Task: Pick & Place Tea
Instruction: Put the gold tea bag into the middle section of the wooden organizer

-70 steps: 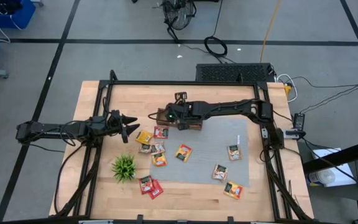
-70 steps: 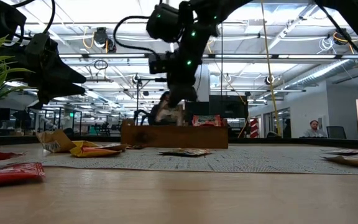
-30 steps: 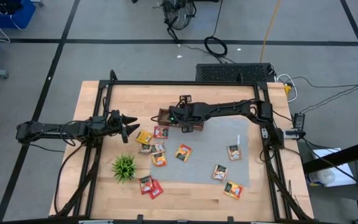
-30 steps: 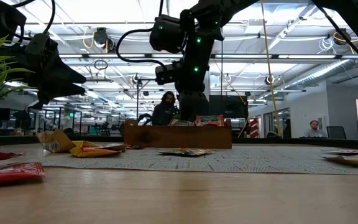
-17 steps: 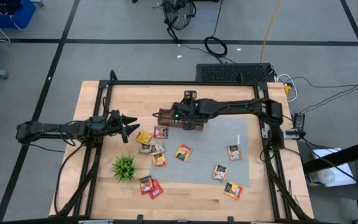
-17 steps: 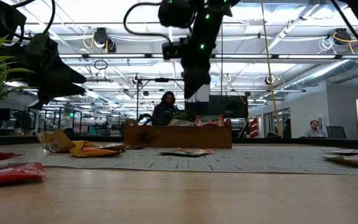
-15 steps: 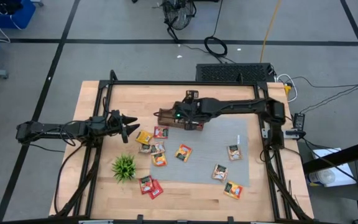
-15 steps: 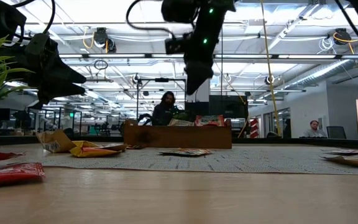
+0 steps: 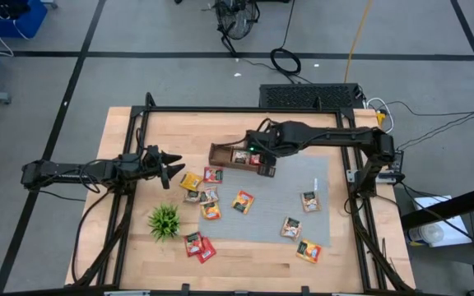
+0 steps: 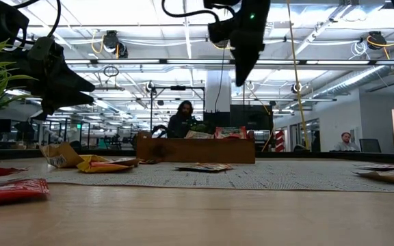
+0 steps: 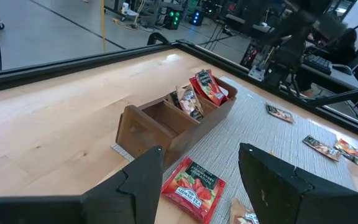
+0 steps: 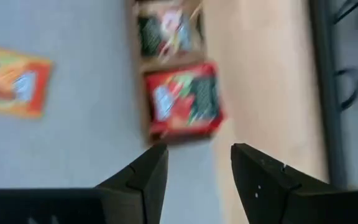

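Right claw [image 10: 241,65] empty above wooden tray [image 9: 220,155] with two tea packets [image 11: 201,94].

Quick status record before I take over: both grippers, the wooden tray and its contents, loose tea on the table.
right gripper: raised above the tray's right end, open, holding nothing
left gripper: waiting left of the packets, open, empty
wooden tray: at the mat's top-left corner; two compartments hold packets, the left-hand ones look empty
red packet in tray: in the end compartment
loose tea packets: about ten, on the mat and the bare wood
plant: on the wood, beside two red packets
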`<act>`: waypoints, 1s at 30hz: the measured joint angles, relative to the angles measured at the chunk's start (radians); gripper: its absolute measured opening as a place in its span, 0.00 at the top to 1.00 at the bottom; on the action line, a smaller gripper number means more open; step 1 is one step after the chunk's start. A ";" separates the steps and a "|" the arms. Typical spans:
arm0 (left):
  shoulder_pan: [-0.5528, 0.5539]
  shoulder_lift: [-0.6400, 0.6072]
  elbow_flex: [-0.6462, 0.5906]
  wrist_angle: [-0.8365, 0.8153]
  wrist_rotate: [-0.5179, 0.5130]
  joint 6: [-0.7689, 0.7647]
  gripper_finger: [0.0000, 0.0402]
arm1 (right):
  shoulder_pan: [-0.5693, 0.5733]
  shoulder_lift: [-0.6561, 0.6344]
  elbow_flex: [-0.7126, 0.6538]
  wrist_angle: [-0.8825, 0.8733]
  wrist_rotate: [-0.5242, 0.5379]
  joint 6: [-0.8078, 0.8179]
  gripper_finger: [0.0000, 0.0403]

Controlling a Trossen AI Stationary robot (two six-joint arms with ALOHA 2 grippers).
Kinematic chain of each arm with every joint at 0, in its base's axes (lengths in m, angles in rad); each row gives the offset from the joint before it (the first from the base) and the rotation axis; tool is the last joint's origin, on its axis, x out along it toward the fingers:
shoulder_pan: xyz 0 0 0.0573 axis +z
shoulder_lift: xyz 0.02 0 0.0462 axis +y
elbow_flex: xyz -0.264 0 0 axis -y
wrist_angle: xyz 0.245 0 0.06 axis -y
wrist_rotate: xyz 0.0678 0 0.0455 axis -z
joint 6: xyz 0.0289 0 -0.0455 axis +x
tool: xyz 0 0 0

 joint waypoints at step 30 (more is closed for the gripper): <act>0.000 0.000 0.000 0.000 0.000 0.000 0.47 | 0.118 -0.378 -0.046 -0.405 -0.283 0.189 0.60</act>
